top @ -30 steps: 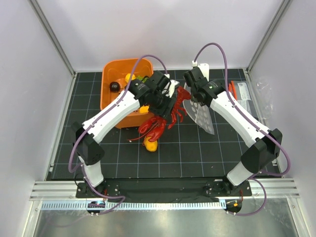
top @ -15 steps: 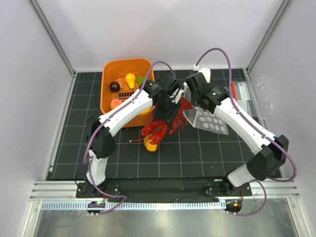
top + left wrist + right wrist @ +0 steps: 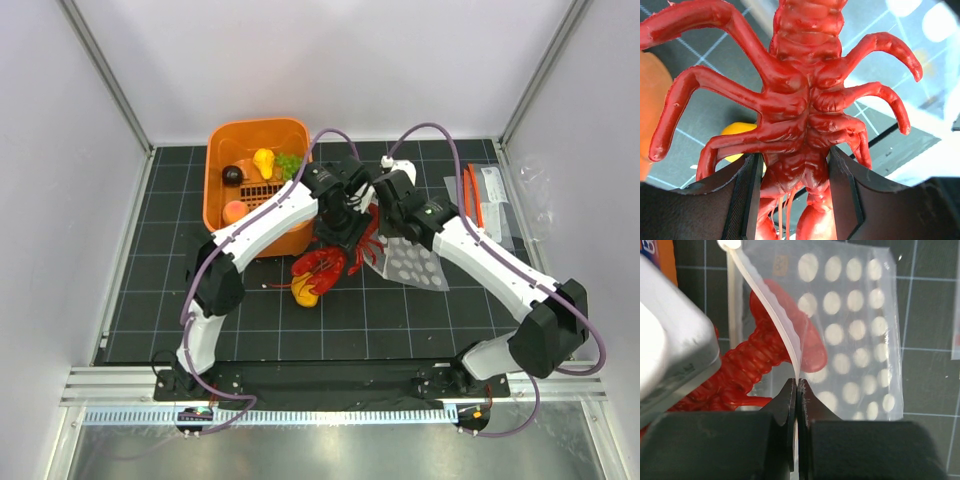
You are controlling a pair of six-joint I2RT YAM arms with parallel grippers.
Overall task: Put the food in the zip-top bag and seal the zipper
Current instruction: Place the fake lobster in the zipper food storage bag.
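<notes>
Bagging step: L gripper (image 3: 795, 200) clamps red lobster (image 3: 800, 100), tail seemingly inside dotted zip-top bag (image 3: 855, 340); R gripper (image 3: 796, 390) pinches zipper edge (image 3: 771, 307). Next: push deeper, release.

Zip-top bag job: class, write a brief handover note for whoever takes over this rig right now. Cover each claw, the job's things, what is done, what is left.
Left claw: shut on the red lobster.
Right claw: shut on the zipper edge, lifting the mouth of the zip-top bag.
Done: the lobster's tail appears to be just inside the mouth.
Left: push the lobster fully in, add the green grapes and peach fruit from the orange basket, then seal the zipper.
</notes>
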